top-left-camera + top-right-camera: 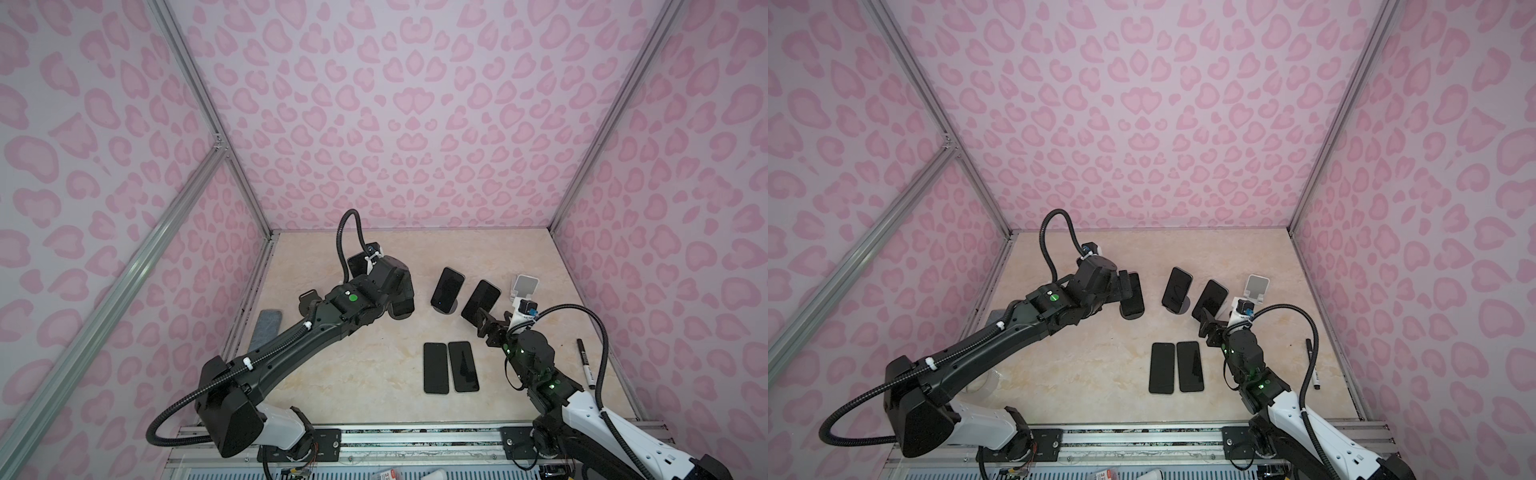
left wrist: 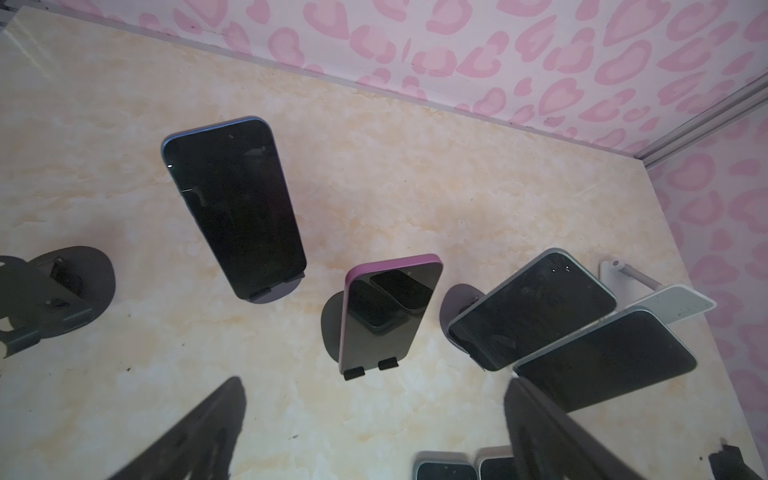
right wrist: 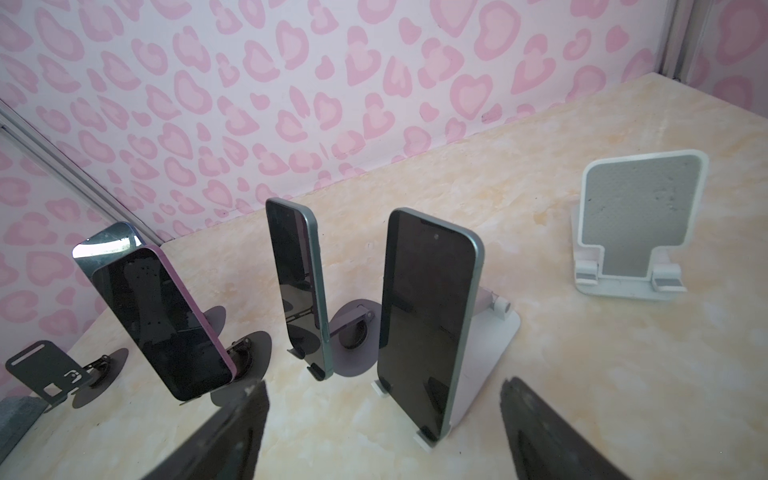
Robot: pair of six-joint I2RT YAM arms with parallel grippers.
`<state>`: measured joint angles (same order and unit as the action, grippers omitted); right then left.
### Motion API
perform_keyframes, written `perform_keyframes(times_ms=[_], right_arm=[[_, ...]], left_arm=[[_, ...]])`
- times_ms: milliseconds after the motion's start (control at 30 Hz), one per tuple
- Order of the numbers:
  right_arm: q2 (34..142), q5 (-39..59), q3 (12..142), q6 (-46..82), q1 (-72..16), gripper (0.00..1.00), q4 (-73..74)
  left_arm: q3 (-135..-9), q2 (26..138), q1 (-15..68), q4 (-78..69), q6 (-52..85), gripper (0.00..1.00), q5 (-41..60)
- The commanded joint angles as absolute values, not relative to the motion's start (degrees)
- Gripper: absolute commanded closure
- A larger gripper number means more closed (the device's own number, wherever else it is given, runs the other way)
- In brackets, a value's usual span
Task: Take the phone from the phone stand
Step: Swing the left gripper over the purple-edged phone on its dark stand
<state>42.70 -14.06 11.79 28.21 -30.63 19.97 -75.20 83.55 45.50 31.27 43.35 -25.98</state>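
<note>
1. The counter (image 1: 374, 374) is crowded. Four phones lean in stands in a row, and two flat phones (image 1: 435, 368) lie nearer the arms, so a dropped handset could land on glass.
2. The right pincer (image 3: 384, 384) is apart and empty, just in front of the phone in the white stand (image 3: 428, 324). We judge the purple phone to be the one to lift. If the left pincer closes off-centre on those slick edges, the phone could twist or slip out.
3. The left pincer (image 2: 374, 399) is also apart and empty, facing the purple phone (image 2: 390, 311) on its black stand (image 2: 332, 328). If both arms work along this row at once, they may collide.
4. The neighbouring phone (image 3: 299, 286) stands near our target, and a wide finger could knock it over.
5. The purple phone's stand has small front lips. If we pull forward instead of upward, the lips may catch and the stand may drag or tip.
6. The empty white stand (image 3: 640, 224) and the marker (image 1: 585, 363) are well apart, and we expect no trouble there.
</note>
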Motion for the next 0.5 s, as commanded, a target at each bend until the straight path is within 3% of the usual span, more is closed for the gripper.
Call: perform_keyframes(times_ms=[0,267,467], right_arm=[[43.24,-13.65,12.10,27.77,-30.72,0.10,20.70],[43.22,-13.51,12.32,28.04,-30.70,0.08,20.31],[42.89,-13.76,12.38,28.30,-30.67,0.07,19.87]], left_arm=[[-79.24,87.33,46.08,35.40,46.63,0.02,-27.40],[-84.40,95.69,46.83,37.05,48.04,0.02,-25.89],[-85.14,99.59,48.42,37.41,52.46,0.02,-31.15]])
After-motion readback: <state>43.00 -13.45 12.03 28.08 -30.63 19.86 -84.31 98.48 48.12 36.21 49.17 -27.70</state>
